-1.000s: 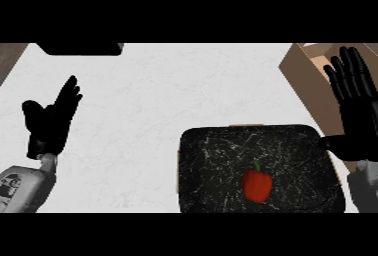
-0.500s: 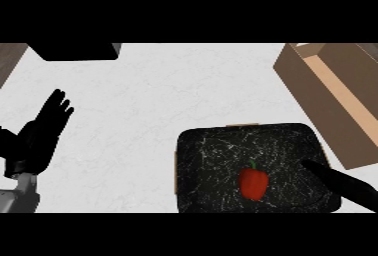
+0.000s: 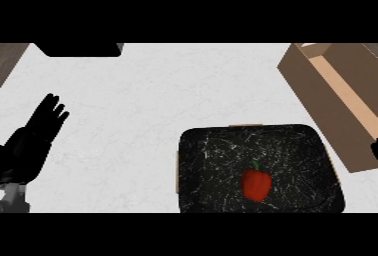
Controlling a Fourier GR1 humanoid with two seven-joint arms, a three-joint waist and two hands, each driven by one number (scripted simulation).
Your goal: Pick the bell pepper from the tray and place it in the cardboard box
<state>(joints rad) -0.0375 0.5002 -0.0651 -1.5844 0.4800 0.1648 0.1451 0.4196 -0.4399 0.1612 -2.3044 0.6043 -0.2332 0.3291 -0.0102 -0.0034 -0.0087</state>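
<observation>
Pepper (image 3: 256,184) lies in the tray (image 3: 203,150), right of centre and toward the near edge, green stem pointing away from the robot. Nothing is touching it.

Left hand (image 3: 31,147) is at the left edge over bare counter (image 3: 140,100), well apart from the pepper, with the tray's left rim between them. Its fingers (image 3: 52,111) are straight, close together and slightly fanned, holding nothing.

Right hand (image 3: 375,150) shows only as a dark sliver at the right edge, beside the box (image 3: 336,100); can't tell its state.

The box is open-topped and angled, and sits just past the tray's far right corner. Its long side wall runs near the tray's right rim.

Open counter lies left of the tray and beyond it, up to a dark block (image 3: 77,49) at the far left. The tray's near edge is cut off by the view.
</observation>
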